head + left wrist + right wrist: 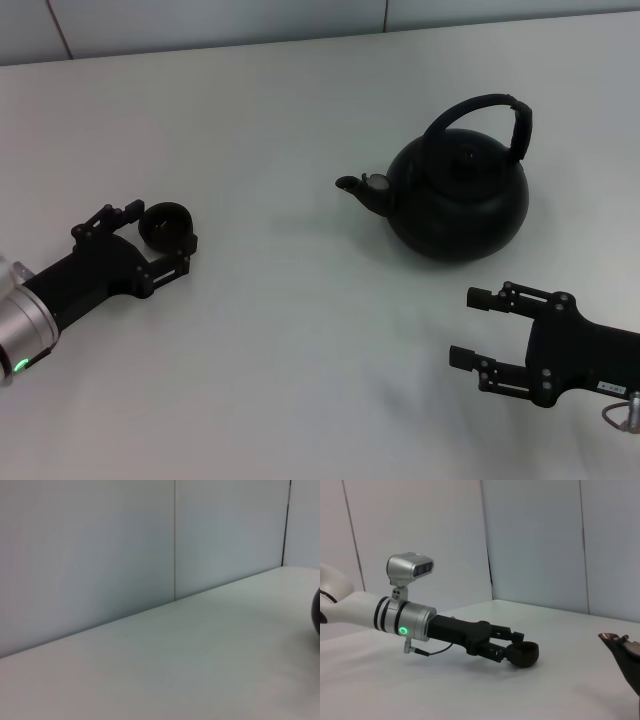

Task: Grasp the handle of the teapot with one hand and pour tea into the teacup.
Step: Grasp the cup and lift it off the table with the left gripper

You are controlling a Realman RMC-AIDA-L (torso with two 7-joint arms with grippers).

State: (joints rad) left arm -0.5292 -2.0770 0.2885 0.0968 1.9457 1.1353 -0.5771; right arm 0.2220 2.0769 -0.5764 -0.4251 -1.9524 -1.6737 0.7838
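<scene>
Smooth matte white counter (pixel 300 350) fills the head view, bare surface evenly lit with soft, faint shadows. Behind its far edge stands a pale grey panelled wall (pixel 100 555), split by thin dark vertical seams (pixel 175 540). Same panels seen in right wrist view (pixel 535 540).
</scene>
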